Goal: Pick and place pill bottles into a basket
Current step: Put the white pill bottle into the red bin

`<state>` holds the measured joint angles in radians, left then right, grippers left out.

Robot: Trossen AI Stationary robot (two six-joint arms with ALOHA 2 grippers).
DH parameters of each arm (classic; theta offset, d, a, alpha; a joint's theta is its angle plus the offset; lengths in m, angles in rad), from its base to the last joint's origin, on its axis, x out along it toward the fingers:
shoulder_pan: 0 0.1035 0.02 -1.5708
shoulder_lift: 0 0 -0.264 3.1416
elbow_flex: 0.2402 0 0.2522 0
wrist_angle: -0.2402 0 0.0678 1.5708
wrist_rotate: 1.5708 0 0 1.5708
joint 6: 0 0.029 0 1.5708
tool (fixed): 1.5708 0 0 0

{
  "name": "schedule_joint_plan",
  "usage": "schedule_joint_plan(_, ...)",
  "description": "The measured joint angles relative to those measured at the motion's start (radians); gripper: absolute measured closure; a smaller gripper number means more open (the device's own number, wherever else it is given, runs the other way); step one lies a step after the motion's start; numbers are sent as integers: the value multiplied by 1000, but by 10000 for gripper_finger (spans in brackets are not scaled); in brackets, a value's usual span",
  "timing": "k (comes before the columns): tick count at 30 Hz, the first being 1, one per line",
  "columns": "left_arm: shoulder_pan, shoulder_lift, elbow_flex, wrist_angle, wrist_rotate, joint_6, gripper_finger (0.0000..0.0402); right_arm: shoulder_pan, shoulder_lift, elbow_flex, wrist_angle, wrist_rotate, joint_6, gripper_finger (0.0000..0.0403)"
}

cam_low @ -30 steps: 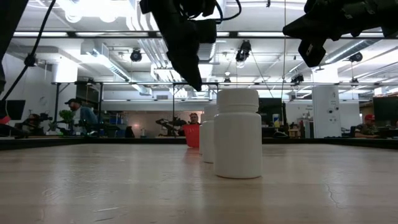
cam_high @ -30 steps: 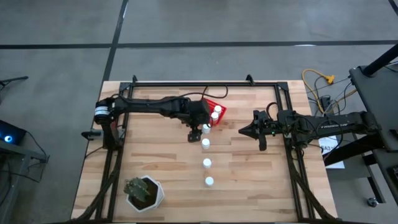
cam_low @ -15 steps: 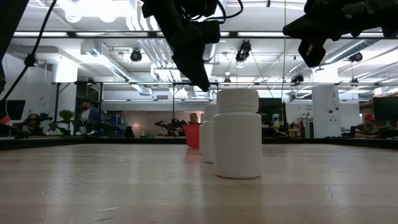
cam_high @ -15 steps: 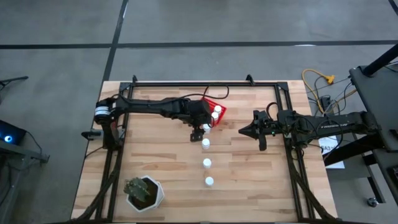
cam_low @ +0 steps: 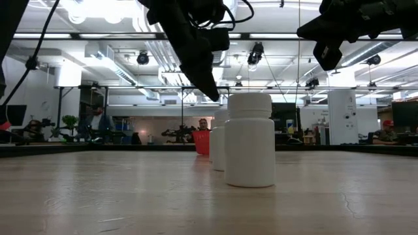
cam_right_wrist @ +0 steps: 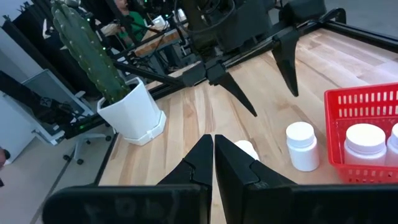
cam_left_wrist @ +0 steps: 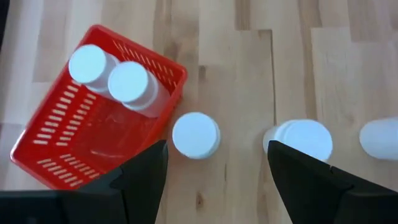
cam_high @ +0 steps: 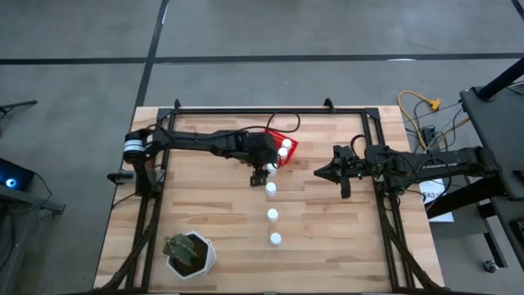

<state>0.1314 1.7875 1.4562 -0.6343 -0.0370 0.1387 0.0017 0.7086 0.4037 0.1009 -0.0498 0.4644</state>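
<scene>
On table (cam_high: pixel 327 229), upright pill bottles (cam_high: pixel 275 215) line lengthwise.

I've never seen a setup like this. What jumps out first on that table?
The small bright red plastic basket near the table's far middle, with two small white capped pill bottles inside. The left arm's open tool hovers above a third bottle standing just outside it. A green cactus in a white hexagonal pot sits at the near left corner.
</scene>
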Motion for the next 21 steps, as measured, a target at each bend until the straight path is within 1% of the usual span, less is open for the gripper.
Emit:
schedule_joint_plan(8, 0, -2, -73, 127, 4, -2, 143, 0, 0, 0, 0, 0, 5, 394)
schedule_joint_plan(12, 0, -1, -77, 127, 5, -2, 143, 0, 0, 0, 0, 0, 30, 394)
schedule_joint_plan(21, 7, 11, -104, 156, 5, -2, 143, 0, 0, 0, 0, 0, 26, 394)
